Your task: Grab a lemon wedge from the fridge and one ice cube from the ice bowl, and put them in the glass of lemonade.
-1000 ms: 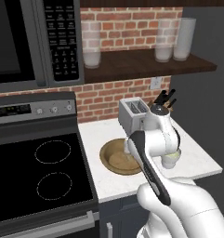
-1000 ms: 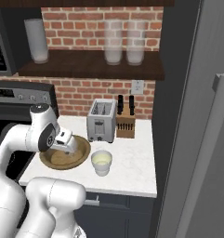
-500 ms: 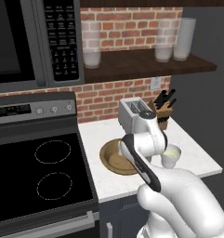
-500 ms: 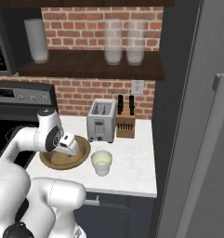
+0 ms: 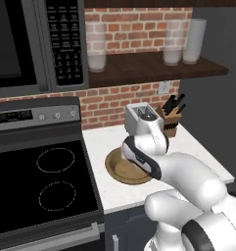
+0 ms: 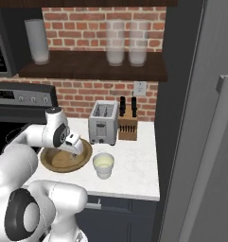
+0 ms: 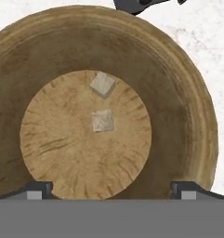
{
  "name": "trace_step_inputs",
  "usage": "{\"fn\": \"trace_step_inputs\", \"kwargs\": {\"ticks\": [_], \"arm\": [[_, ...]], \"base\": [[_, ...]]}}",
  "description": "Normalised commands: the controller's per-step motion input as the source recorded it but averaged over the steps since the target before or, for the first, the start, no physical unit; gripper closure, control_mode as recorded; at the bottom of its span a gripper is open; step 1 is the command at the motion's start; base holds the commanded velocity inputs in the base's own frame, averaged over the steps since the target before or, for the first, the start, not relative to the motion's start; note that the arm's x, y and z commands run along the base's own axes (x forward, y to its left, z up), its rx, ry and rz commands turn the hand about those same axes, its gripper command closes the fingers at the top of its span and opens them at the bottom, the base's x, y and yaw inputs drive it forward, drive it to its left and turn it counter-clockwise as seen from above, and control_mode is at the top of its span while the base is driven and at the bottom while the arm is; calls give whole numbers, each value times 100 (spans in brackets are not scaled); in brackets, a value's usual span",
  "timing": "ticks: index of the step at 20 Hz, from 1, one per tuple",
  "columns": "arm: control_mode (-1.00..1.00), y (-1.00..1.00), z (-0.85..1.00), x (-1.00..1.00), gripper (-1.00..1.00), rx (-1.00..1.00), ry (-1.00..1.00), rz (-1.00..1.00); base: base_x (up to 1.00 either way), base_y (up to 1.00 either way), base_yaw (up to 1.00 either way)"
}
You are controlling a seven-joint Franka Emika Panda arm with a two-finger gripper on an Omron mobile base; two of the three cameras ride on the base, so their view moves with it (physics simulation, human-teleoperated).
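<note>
The ice bowl [image 7: 192, 93], wide and of brown wood, lies right under my hand with two pale ice cubes on its floor, one [image 7: 102, 85] farther off and one [image 7: 103, 121] near the centre. My gripper [image 7: 111, 190] hangs open over the bowl, a fingertip at each side and nothing between them. From the right base view the gripper [image 6: 74, 145] hovers just above the ice bowl [image 6: 49, 165]. The glass of lemonade [image 6: 103, 164] stands on the counter just right of the bowl. The fridge [image 6: 181, 118] rises at the far right. The lemon wedge is out of view.
A toaster [image 6: 103, 124] and a knife block [image 6: 128, 128] stand behind the bowl against the brick wall. A black stove [image 5: 41, 181] borders the counter on the left, with a microwave [image 5: 21, 44] above. Tall clear glasses [image 6: 115, 45] sit on the wooden shelf.
My hand has sunk a little and shifted over the bowl's middle. The jaws stay open; bowl, cup and ice cubes have not moved.
</note>
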Motion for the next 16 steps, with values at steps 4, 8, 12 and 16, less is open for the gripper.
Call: {"fn": "trace_step_inputs", "kwargs": {"ticks": [4,8,12,16], "arm": [[-100,0,-21,24,-100,0,0,-1],[-100,0,-18,5,-100,0,0,0],[-100,0,-9,0,-100,0,0,0],[-100,0,-10,0,-100,0,2,0]], "base": [[0,0,0],[0,0,0],[0,0,0],[0,0,0]]}}
